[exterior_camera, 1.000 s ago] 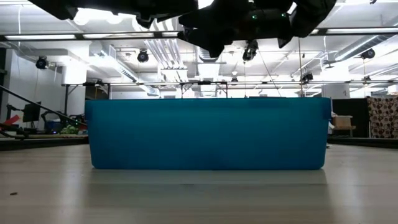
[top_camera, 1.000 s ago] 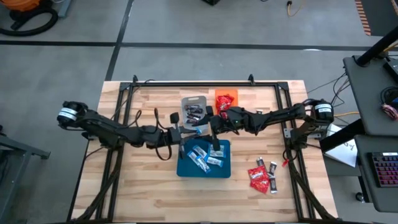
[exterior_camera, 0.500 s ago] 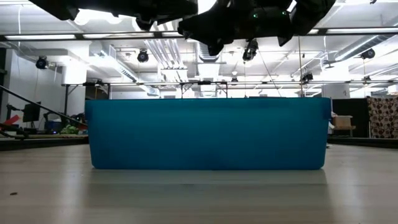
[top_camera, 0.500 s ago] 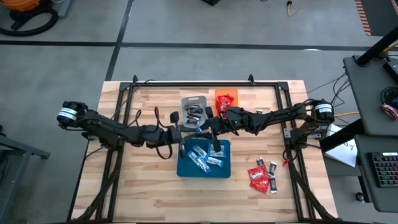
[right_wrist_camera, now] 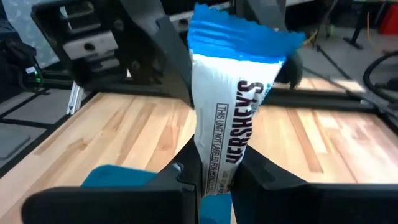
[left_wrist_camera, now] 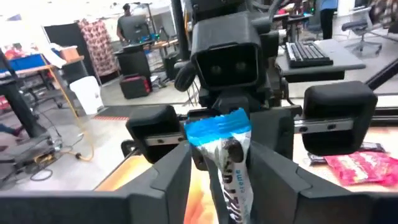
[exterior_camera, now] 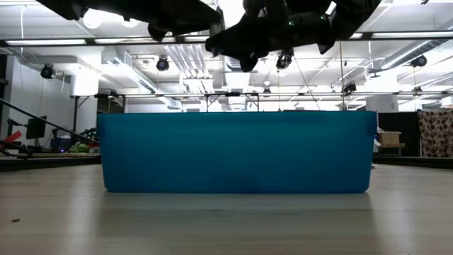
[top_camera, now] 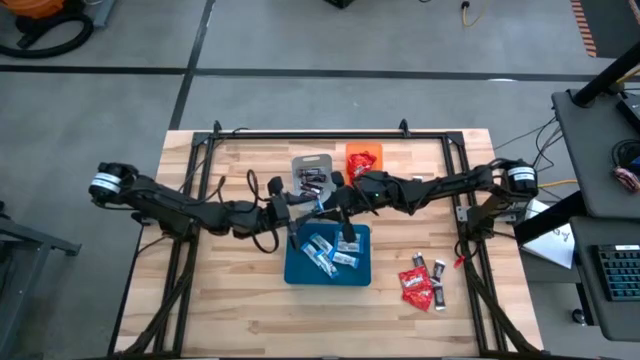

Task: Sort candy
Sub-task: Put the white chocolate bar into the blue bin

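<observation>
Glossy blue-and-white bar (right_wrist_camera: 233, 118) pinched in right hand (right_wrist_camera: 214, 171), left hand (left_wrist_camera: 217, 171) open.

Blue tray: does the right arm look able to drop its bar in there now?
Likely yes. The right tool grips the blue-and-white bar by the far rim of the blue tray, which is open-topped, and the left tool stands open around the bar.

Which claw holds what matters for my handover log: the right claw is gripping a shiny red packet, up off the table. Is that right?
Not quite. The right claw is gripping a blue-and-white bar, not a red packet; the right wrist view shows the wrapper clearly. The bar is indeed up off the table, as you said.
</observation>
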You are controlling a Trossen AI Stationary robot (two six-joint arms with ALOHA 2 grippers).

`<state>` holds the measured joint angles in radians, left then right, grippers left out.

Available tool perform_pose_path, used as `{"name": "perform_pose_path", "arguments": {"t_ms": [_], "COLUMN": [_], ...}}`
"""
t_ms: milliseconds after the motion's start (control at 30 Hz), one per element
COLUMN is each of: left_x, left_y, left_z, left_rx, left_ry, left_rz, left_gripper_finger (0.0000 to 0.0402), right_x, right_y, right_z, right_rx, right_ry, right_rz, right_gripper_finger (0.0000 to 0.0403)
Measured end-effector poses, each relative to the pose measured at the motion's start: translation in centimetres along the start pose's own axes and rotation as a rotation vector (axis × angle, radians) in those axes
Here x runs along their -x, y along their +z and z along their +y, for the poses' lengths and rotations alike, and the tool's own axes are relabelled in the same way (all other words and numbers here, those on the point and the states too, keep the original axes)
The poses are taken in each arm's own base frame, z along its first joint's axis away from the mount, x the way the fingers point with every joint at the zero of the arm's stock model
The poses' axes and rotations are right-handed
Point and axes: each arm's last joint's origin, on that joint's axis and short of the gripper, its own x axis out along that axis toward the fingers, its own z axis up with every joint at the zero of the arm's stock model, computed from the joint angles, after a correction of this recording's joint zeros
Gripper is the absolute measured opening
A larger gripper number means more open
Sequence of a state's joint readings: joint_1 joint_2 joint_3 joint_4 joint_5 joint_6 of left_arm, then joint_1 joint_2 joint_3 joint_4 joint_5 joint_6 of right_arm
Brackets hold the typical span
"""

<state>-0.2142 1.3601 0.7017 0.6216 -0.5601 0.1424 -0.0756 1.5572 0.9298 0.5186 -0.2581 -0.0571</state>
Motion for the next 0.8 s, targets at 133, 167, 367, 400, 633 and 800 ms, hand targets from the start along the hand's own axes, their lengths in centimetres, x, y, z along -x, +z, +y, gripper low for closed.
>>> {"name": "perform_pose_path", "arguments": {"t_ms": [133,167,367,400,633,800], "left_x": [0.5,0.7,2.1,2.3,3.6,4.1], "left_y": [0.6,0.8,1.6,1.7,2.4,2.4], "left_z": [0.4,0.6,1.6,1.8,2.7,3.2], "left_rx": [0.091,0.113,0.154,0.153,0.134,0.117], "left_ry": [0.004,0.004,0.005,0.005,0.009,0.062], "left_rz": [0.006,0.010,0.054,0.057,0.085,0.106], "left_gripper_finger": [0.0146,0.0146,0.0144,0.0144,0.0144,0.0144], "right_x": [0.3,0.3,0.8,0.9,1.7,2.0], "right_y": [-0.2,-0.2,0.3,0.4,1.3,1.2], "right_z": [-0.4,-0.6,-1.0,-1.0,-0.4,0.4], "right_rx": [-0.053,-0.062,-0.085,-0.090,-0.139,-0.167], "right_ry": [-0.012,-0.028,-0.202,-0.210,-0.198,-0.185], "right_rz": [0.074,0.103,0.374,0.420,0.641,0.715], "right_gripper_finger": [0.0041,0.0041,0.0044,0.0044,0.0045,0.0046]}}
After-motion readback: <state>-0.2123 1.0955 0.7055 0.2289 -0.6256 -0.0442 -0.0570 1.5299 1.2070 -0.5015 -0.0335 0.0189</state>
